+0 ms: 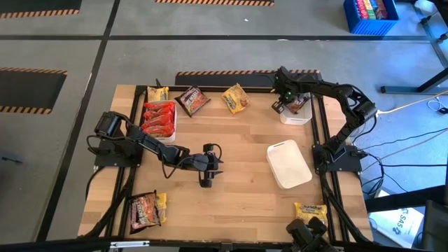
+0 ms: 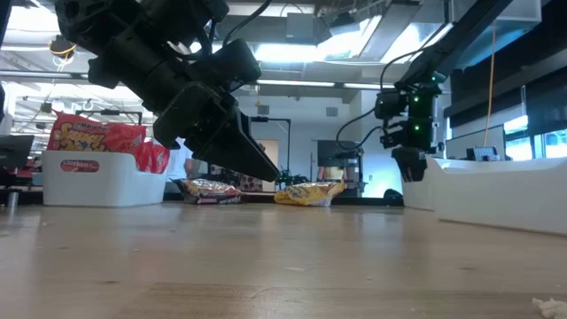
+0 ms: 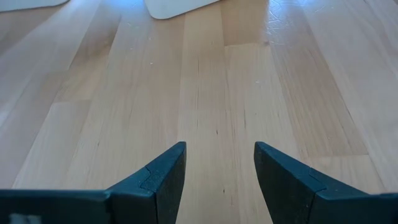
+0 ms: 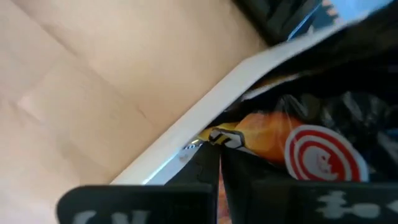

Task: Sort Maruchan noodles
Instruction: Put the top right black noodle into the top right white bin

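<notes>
Sorting partly done, by my judgement.

- Left white tray (image 1: 173,129): red-orange packets (image 1: 159,117) stacked inside, count unclear.
- Far-right tray (image 1: 295,117): dark packet (image 4: 323,143) in it; right hand (image 1: 281,105) hangs over its rim, fingers together, holding the packet.
- Middle tray (image 1: 288,164): nothing in it.
- Loose on the counter (image 1: 238,189) — at least six: three along the far edge, two near-left, one yellow near-right.
- Left hand (image 1: 206,176): mid-counter, fingers apart — nothing between them.

Noodle packets (image 1: 159,117) in far-left tray (image 1: 172,131); another tray (image 1: 288,164) lies right of centre.
</notes>
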You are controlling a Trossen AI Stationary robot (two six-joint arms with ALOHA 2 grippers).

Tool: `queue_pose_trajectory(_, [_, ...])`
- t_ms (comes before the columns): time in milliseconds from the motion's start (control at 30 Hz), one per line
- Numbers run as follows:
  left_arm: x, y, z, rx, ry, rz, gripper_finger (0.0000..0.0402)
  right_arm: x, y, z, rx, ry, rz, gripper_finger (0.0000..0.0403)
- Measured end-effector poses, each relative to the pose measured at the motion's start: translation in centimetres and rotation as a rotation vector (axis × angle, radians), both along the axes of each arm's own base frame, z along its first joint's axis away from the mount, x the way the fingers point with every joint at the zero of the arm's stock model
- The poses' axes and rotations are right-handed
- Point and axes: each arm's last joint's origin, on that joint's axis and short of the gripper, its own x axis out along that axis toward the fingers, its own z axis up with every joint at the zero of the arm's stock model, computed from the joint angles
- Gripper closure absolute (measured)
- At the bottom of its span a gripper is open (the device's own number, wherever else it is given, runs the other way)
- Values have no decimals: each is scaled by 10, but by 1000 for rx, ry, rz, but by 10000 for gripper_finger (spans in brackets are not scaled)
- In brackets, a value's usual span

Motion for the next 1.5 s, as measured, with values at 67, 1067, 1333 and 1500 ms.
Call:
queue_pose_trajectory(67, [0, 0, 0, 0, 0, 0, 217, 1, -1, 0, -10, -13, 1, 395])
queue_pose_trajectory(1067, [0, 0, 0, 2, -1, 3, 217, -22, 49, -2, 13, 237, 32, 395])
queue_pose_trajectory(1333, [0, 0, 1, 1, -8, 3, 217, -37, 42, -12, -7, 242, -13, 395])
queue_pose_trajectory(1500, [1, 0, 1, 0, -9, 3, 217, -38, 37, -9, -75, 275, -7, 395])
